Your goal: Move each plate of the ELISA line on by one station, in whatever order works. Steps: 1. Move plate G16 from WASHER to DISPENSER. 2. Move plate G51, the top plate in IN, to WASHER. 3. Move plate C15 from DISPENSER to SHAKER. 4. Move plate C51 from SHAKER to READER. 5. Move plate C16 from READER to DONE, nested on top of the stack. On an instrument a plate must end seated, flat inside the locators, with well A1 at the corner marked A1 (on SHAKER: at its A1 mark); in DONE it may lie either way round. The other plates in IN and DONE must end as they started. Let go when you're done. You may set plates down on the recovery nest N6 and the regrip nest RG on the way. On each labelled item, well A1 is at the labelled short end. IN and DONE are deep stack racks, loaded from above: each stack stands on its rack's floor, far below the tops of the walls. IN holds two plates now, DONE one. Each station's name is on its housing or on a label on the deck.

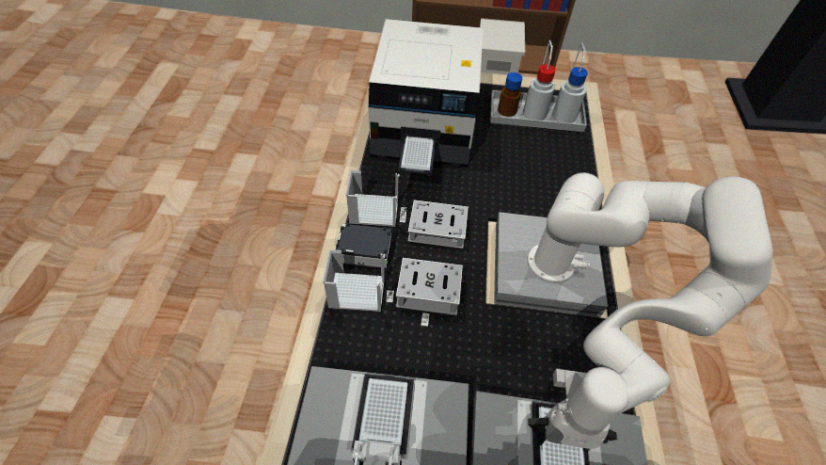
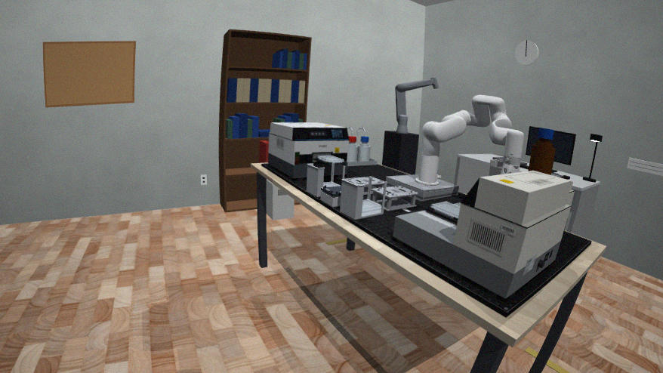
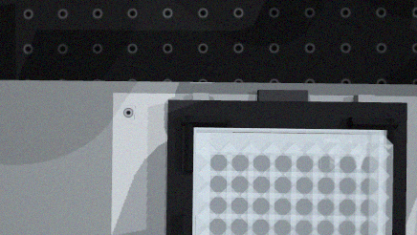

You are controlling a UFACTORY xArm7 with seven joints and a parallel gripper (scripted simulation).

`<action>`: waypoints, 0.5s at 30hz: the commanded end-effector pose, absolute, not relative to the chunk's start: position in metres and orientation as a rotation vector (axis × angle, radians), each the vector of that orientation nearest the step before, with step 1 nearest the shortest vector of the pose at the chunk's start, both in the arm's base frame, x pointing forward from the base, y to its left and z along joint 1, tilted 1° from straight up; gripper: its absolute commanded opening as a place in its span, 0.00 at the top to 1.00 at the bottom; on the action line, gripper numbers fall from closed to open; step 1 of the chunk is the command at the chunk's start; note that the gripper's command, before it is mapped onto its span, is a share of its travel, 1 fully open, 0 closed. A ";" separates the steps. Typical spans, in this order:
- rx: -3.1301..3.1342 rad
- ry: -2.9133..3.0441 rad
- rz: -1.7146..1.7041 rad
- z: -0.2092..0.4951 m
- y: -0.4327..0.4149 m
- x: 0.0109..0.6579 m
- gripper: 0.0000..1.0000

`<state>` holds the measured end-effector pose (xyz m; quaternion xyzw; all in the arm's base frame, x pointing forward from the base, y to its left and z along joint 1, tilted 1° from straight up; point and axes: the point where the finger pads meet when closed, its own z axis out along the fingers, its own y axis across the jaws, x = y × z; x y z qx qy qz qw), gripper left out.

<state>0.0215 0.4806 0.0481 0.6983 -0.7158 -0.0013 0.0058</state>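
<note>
My gripper (image 1: pixel 568 442) (image 2: pixel 503 163) is down over the instrument at the front right of the deck. It is above a white well plate (image 1: pixel 561 455) (image 3: pixel 292 181) that sits in that instrument's black nest frame (image 3: pixel 176 167). The fingers themselves are out of the wrist view, and I cannot read the plate's label. A second white plate (image 1: pixel 384 410) lies in the front left instrument. Another plate (image 1: pixel 417 152) rests on the tray of the large instrument at the back. Two stack racks hold white plates, one (image 1: pixel 373 210) at the far left and one (image 1: pixel 357 291) nearer. A dark unit (image 1: pixel 363 241) stands between them.
The nests N6 (image 1: pixel 437 219) and RG (image 1: pixel 430 281) stand mid-deck with nothing on them. A tray with three bottles (image 1: pixel 540 92) is at the back right. The arm's base (image 1: pixel 548 263) is on a grey pedestal at the right. A tall grey housing (image 2: pixel 519 204) stands at the deck's front end.
</note>
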 end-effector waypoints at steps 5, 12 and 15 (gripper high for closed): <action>2.188 -2.243 -0.009 0.050 0.482 0.022 1.00; 2.188 -2.243 -0.008 0.051 0.482 0.022 1.00; 2.188 -2.243 -0.008 0.052 0.482 0.022 1.00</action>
